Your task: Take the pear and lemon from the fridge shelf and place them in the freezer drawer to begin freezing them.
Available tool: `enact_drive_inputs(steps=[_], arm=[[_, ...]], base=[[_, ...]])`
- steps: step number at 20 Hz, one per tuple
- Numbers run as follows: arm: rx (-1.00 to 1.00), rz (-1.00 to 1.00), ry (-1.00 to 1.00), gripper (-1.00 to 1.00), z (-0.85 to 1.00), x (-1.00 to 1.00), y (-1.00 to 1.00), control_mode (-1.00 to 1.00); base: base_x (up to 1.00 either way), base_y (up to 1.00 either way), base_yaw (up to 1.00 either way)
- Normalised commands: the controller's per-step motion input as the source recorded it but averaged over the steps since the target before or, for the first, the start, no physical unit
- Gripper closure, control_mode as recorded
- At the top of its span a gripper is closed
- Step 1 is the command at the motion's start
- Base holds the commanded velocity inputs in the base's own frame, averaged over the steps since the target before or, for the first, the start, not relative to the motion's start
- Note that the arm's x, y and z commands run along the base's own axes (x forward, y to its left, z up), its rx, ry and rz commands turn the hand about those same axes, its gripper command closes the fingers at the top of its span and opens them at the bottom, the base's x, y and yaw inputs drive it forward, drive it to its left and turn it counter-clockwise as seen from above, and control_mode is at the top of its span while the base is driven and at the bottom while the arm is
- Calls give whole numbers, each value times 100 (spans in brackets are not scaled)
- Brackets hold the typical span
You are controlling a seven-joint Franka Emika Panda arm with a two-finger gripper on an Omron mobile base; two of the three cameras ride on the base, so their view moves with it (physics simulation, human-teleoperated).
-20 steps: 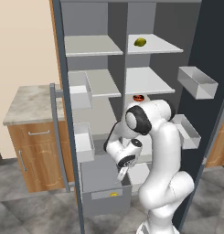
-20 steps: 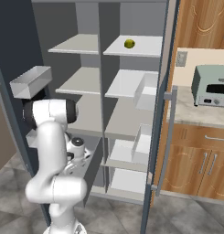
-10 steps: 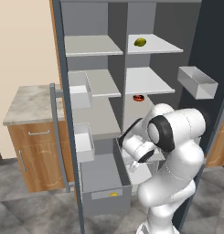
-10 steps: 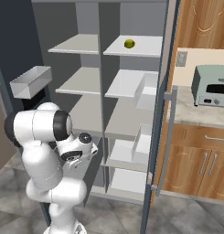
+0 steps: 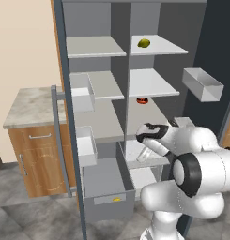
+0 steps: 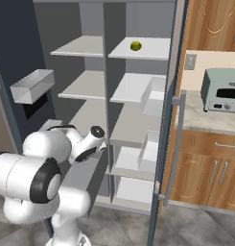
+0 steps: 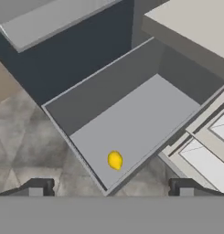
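Note:
A yellow-green pear (image 5: pixel 143 43) (image 6: pixel 135 45) rests on the top right fridge shelf (image 5: pixel 165 47) (image 6: pixel 155 48). The yellow lemon (image 7: pixel 114 160) lies loose on the floor of the pulled-out grey freezer drawer (image 7: pixel 141 114) (image 5: pixel 107 180), near its front corner. My gripper (image 7: pixel 111 186) hangs above the drawer, open, its fingertips (image 7: pixel 40 186) wide apart with nothing between them. From the base views the hand (image 5: pixel 148 134) (image 6: pixel 95 139) sits at the height of the lower shelves, in front of the fridge's middle divider.
White bins (image 5: pixel 82 93) (image 5: pixel 86 145) hang on the inner left door, and another bin (image 5: pixel 203 84) hangs on the right door. A small red-orange item (image 5: pixel 142 100) sits on a middle shelf. A wooden cabinet (image 5: pixel 34 140) stands left, a toaster oven (image 6: pixel 222 90) right.
My hand has risen from low over the drawer to the lower-shelf height, staying open. The arm's upper body has swung closer to the cameras. The pear has not moved.

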Motion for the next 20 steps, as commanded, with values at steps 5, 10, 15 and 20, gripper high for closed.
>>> enact_drive_inputs(steps=[5, 10, 15, 20], arm=[[12, -9, 4, -100, 99, 0, 0, -100], [9, -14, 7, -100, 63, -33, 7, -100], [12, -15, 1, -100, 59, -69, 17, -100], [8, -18, 0, -100, 62, -74, 3, -100]], base=[[0, 0, 0], [0, 0, 0], [0, 0, 0], [0, 0, 0]])
